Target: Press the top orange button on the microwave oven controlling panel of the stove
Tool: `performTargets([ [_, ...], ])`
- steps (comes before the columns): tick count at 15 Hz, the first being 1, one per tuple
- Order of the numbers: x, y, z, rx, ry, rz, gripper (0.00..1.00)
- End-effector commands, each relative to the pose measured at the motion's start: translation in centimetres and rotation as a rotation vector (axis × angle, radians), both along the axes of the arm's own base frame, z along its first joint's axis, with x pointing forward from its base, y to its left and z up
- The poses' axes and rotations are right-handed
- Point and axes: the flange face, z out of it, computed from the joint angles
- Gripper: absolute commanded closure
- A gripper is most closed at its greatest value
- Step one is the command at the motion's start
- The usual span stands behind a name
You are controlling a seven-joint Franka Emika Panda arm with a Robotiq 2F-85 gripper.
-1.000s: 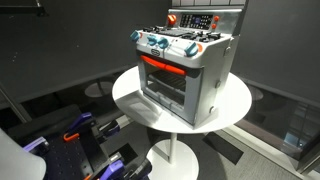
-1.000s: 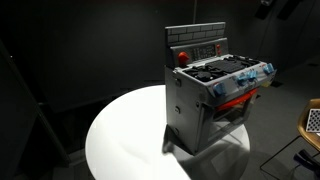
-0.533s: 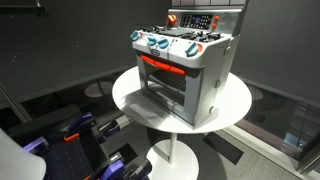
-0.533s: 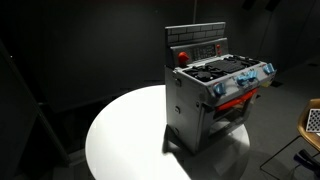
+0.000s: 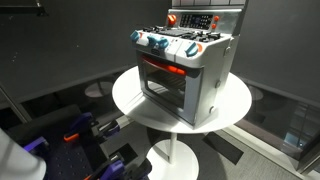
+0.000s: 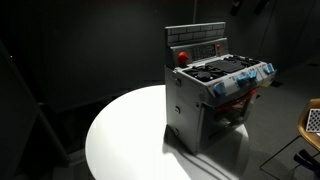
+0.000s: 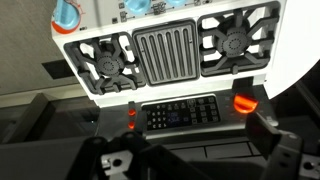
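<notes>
The silver-grey toy stove (image 5: 190, 75) stands on a round white table in both exterior views (image 6: 215, 100). Its upright grey back panel (image 5: 205, 20) (image 6: 197, 47) has a dark section of tiny buttons (image 7: 182, 115). In the wrist view two small orange buttons (image 7: 132, 116) sit one above the other beside that section, and a large red-orange knob (image 7: 245, 102) sits on its other side. My gripper (image 7: 197, 160) is open and empty. It hovers above the back panel, its dark fingers at the lower corners of the wrist view. I cannot make out its jaws in the exterior views.
The round white table (image 5: 232, 108) (image 6: 120, 130) has a single pedestal. The blue-white front knobs (image 5: 165, 43) and two black burners with a grill plate (image 7: 165, 55) top the stove. Blue and orange gear (image 5: 75, 132) lies low beside the table. The surroundings are dark.
A dark shape at the top edge of an exterior view has shifted left toward the stove. The stove has not moved.
</notes>
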Motion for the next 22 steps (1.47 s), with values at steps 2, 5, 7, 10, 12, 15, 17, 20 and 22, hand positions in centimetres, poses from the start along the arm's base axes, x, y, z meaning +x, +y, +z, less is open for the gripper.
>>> performTargets([
  [2, 3.7, -2.4, -0.9, -0.008, -0.017, -0.075, 0.00],
  [5, 5.5, -4.3, -2.0, -0.015, -0.014, -0.127, 0.00],
  [7, 6.6, -5.7, -2.8, -0.018, -0.009, -0.165, 0.00],
  [10, 7.7, -7.9, -4.0, -0.019, 0.006, -0.225, 0.00],
  [12, 8.3, -9.4, -4.9, -0.021, 0.015, -0.260, 0.00],
  [15, 8.9, -11.2, -6.3, -0.016, 0.034, -0.299, 0.00],
  [17, 9.4, -12.2, -7.2, -0.012, 0.042, -0.311, 0.00],
  [20, 10.1, -13.4, -8.5, -0.011, 0.050, -0.321, 0.00],
  [22, 10.7, -14.0, -9.3, -0.006, 0.053, -0.326, 0.00],
])
